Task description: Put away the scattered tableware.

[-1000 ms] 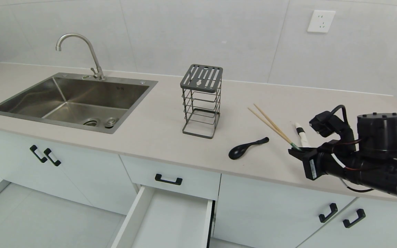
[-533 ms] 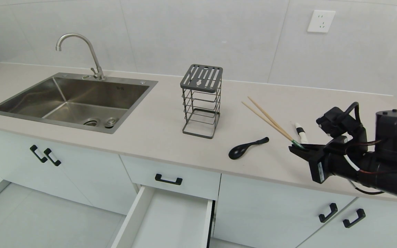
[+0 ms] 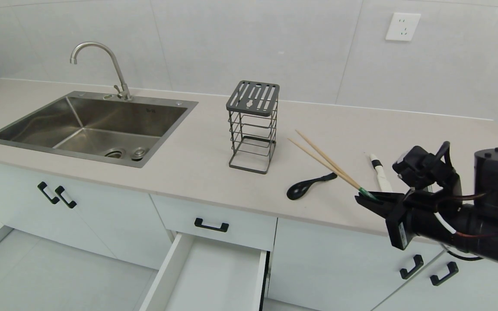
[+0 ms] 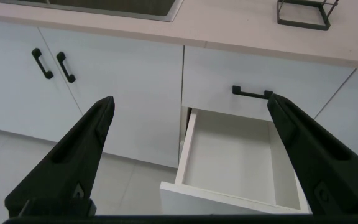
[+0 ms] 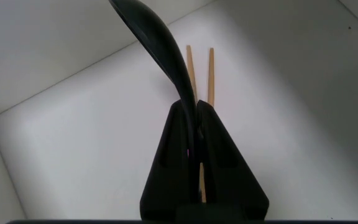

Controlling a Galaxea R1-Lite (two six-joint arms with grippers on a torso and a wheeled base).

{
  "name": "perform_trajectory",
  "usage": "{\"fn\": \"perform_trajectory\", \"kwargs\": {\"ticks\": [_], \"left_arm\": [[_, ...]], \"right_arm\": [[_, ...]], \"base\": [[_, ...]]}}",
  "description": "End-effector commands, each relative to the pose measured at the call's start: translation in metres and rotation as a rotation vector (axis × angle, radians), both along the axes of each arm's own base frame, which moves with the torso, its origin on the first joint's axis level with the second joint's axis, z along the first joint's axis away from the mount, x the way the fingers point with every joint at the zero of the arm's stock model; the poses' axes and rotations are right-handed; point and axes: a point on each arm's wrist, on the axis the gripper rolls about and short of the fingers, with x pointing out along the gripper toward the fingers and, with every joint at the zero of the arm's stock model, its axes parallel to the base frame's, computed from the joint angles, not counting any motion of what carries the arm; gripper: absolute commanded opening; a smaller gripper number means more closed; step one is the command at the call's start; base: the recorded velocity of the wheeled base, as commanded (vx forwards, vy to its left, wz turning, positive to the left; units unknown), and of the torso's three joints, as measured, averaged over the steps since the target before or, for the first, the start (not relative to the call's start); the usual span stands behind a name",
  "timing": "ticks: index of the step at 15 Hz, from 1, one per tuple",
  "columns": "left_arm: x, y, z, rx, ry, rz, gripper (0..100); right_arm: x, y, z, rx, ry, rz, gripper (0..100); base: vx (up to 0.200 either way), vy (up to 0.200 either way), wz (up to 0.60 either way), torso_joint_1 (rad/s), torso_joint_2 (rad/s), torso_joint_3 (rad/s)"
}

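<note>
Wooden chopsticks (image 3: 335, 169) were pinched in the right pincer (image 3: 363, 197) above the worktop's (image 3: 197, 160) front edge, the left pincer (image 4: 188, 106) spread. Stowing seemed next, needing them brought over and lowered into the open drawer.

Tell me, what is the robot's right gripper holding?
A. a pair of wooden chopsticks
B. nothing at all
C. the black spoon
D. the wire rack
A: the right gripper is shut on the green-tipped end of the wooden chopsticks, which slant up off the countertop, while the black spoon lies loose on it.
</note>
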Motion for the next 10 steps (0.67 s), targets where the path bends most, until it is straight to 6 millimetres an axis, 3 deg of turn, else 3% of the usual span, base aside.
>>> {"fn": "perform_trajectory", "kwargs": {"ticks": [1, 10], "left_arm": [[0.0, 0.0, 0.0, 0.0, 0.002, 0.0, 100], [0.0, 0.0, 0.0, 0.0, 0.002, 0.0, 100]], "right_arm": [[-0.009, 0.003, 0.005, 0.009, -0.021, 0.032, 0], [-0.027, 0.026, 0.01, 0.024, -0.04, 0.163, 0]], "base": [[0.0, 0.0, 0.0, 0.0, 0.0, 0.0], [0.0, 0.0, 0.0, 0.0, 0.0, 0.0]]}}
